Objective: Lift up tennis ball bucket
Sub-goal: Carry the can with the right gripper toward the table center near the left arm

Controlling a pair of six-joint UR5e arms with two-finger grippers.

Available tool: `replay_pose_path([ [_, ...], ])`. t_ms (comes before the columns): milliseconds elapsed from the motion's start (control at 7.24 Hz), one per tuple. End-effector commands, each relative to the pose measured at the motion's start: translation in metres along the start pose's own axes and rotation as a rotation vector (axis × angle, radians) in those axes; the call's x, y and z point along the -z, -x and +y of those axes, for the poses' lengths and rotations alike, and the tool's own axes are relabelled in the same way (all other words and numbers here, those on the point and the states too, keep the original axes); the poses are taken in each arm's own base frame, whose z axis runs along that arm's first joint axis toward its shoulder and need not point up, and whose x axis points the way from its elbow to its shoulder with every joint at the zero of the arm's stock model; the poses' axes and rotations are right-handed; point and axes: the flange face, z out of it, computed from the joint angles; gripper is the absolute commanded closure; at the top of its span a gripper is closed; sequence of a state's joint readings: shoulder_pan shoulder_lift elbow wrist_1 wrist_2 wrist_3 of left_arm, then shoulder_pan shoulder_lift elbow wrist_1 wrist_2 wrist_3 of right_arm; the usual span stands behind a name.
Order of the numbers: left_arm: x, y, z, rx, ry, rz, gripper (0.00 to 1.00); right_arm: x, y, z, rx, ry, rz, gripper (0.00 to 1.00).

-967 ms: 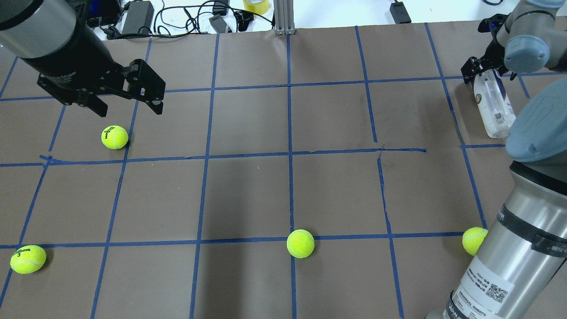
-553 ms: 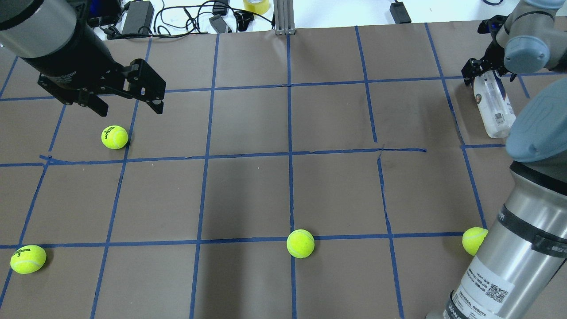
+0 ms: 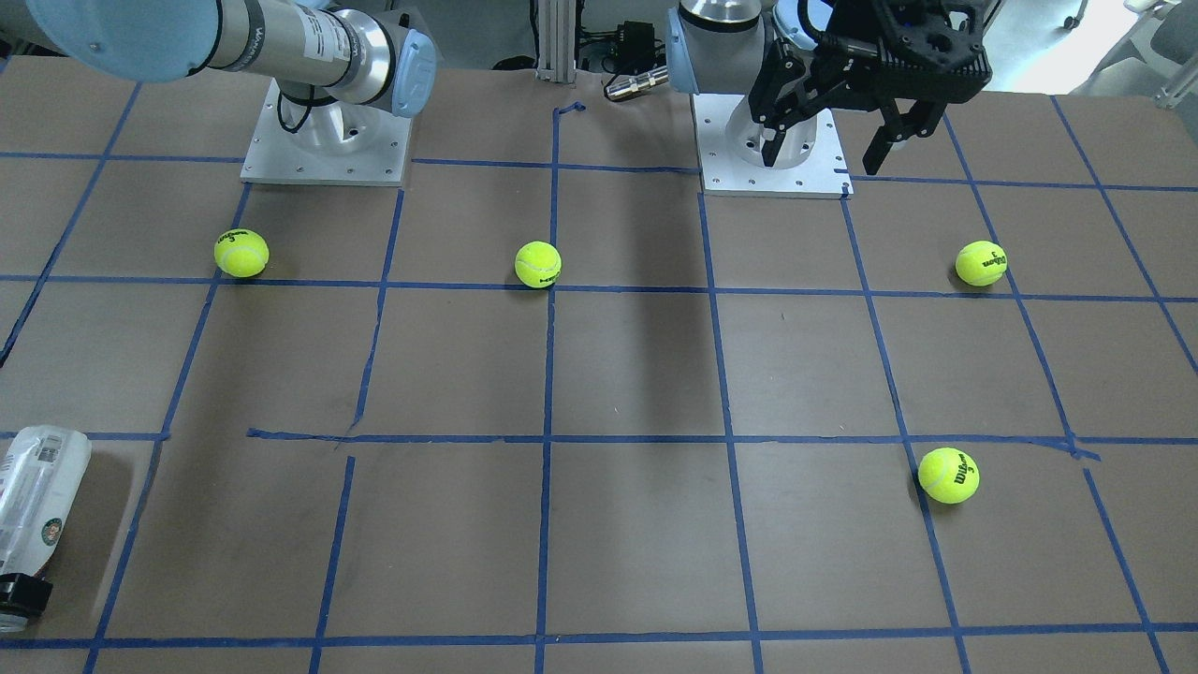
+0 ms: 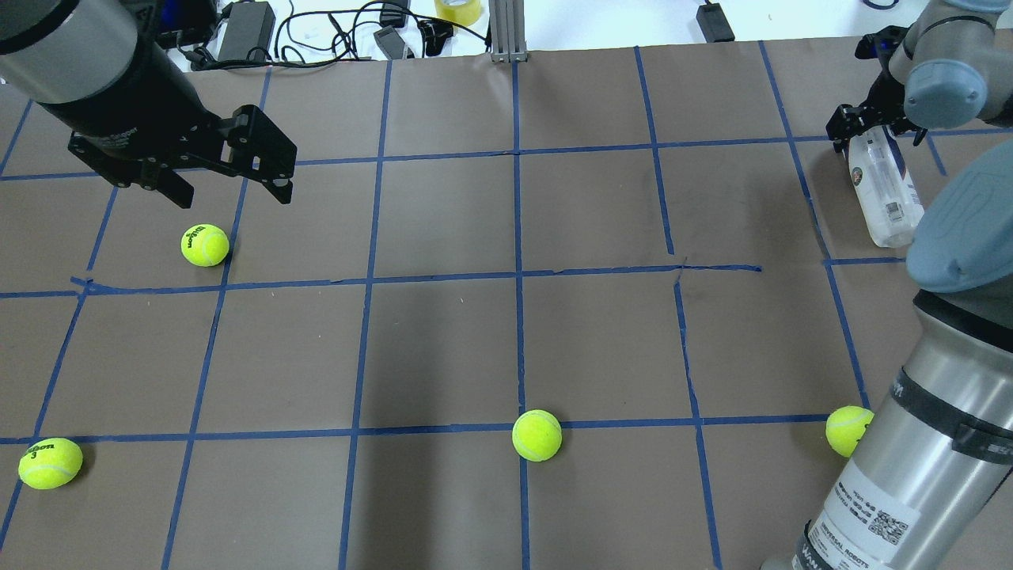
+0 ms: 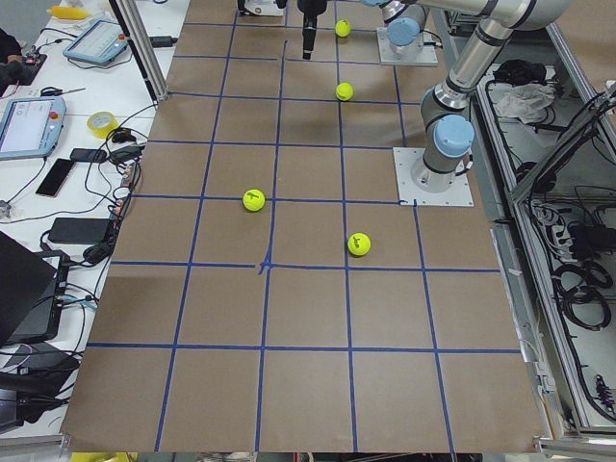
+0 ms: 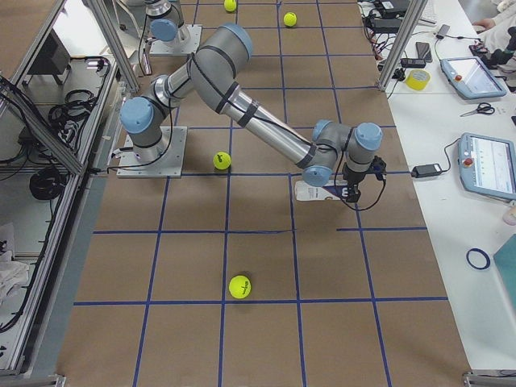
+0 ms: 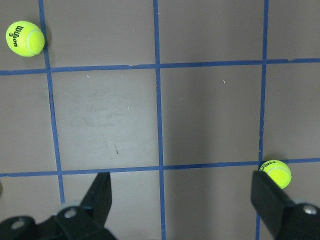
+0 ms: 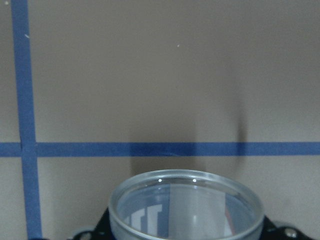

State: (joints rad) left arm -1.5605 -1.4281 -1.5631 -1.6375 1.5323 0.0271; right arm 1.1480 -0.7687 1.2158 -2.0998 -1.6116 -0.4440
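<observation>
Right gripper: clamped on tennis ball bucket at its far end; bucket low, lift apparently just starting. Left gripper: fingers apart, idle.

The right gripper is mostly hidden behind its own wrist in the overhead view, the tennis ball bucket is cut off by the front view's left edge and the right wrist view's bottom edge, and the right arm covers part of one tennis ball.
</observation>
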Motion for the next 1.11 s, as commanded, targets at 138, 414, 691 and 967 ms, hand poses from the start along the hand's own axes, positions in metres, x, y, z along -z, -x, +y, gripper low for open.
replay_pose_path([
  [138, 0.0, 0.0, 0.0, 0.0, 0.002, -0.002, 0.0, 0.046, 0.024, 0.007, -0.072, 0.036, -0.024, 0.41],
  [414, -0.002, 0.0, 0.001, -0.001, 0.005, -0.002, 0.0, 0.068, 0.097, 0.008, 0.023, 0.028, -0.026, 0.4],
  [691, -0.003, 0.0, 0.0, -0.001, 0.007, 0.0, 0.0, 0.109, 0.21, 0.031, 0.183, 0.018, -0.031, 0.41],
  [967, -0.003, 0.001, 0.0, -0.003, 0.007, -0.003, 0.0, 0.142, 0.302, 0.057, 0.344, -0.015, -0.038, 0.42],
])
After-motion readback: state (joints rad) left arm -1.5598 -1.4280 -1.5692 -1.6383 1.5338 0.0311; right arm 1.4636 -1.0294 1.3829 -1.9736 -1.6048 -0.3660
